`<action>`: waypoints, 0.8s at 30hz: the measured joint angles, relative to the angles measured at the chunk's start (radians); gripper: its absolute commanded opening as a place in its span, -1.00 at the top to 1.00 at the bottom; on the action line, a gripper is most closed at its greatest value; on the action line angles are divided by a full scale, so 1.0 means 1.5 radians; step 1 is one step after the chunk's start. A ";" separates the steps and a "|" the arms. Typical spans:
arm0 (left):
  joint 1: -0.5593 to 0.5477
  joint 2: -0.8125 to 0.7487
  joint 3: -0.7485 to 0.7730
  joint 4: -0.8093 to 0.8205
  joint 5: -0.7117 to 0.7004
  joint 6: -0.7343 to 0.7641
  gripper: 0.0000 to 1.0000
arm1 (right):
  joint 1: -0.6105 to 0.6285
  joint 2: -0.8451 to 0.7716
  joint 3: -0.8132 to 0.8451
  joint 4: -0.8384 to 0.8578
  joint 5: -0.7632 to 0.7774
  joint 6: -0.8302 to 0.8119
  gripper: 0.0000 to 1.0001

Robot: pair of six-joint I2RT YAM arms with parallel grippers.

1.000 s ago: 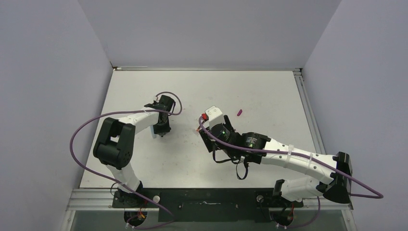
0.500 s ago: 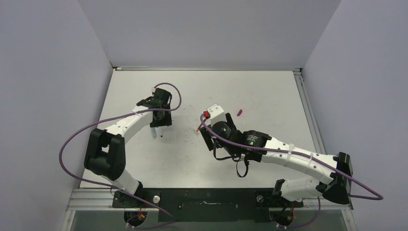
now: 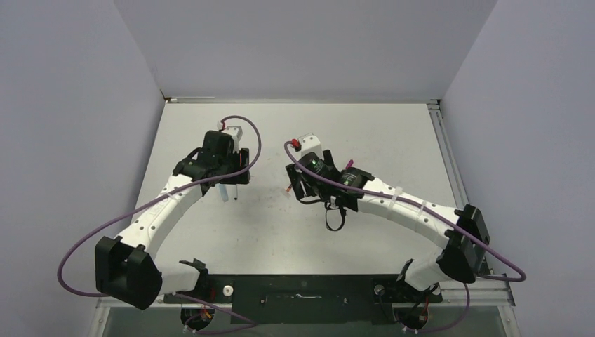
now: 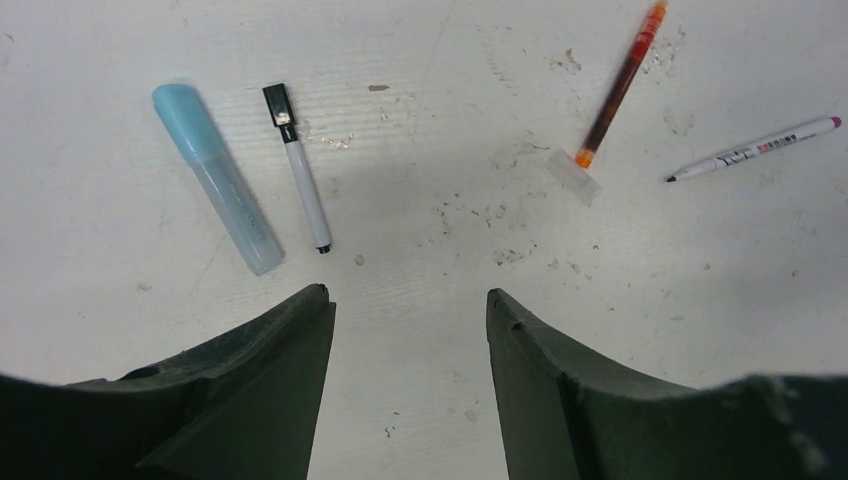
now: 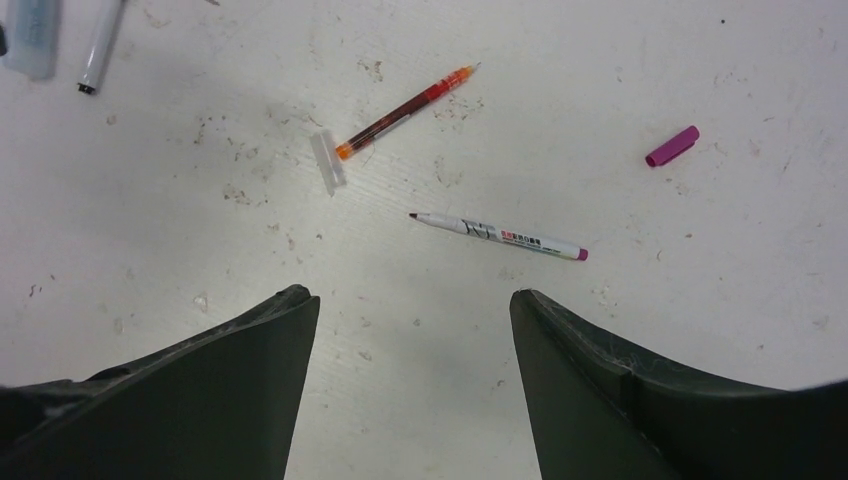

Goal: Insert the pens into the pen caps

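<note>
Several pens lie on the white table (image 3: 393, 133). A light-blue translucent tube lies beside a short white pen with a black end (image 4: 297, 165); from above both show as the tube (image 3: 223, 192) and the pen (image 3: 235, 191). A red pen (image 5: 405, 110) rests with its orange end against a clear cap (image 5: 325, 160). A white pen with a magenta end (image 5: 500, 236) lies bare-tipped, apart from a magenta cap (image 5: 672, 146). My left gripper (image 4: 408, 300) hovers open just short of the blue tube. My right gripper (image 5: 412, 295) hovers open short of the white pen.
Grey walls close off the table at the back and both sides. The two wrists sit close together mid-table, the left gripper (image 3: 234, 175) and right gripper (image 3: 297, 185) about a hand's width apart. Purple cables loop from both arms.
My left gripper has opened and pulled back from the blue tube and the black-ended pen, the arm stretching out. My right gripper has opened wider and shifted toward the back.
</note>
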 measured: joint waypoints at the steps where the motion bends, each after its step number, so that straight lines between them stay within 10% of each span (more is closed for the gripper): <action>1: 0.000 -0.010 -0.007 0.001 0.011 0.007 -0.11 | -0.007 0.018 0.009 0.002 -0.001 0.006 -0.41; 24: -0.017 -0.153 -0.130 0.068 0.075 0.031 -0.16 | -0.126 0.361 0.170 0.064 0.017 0.166 -0.16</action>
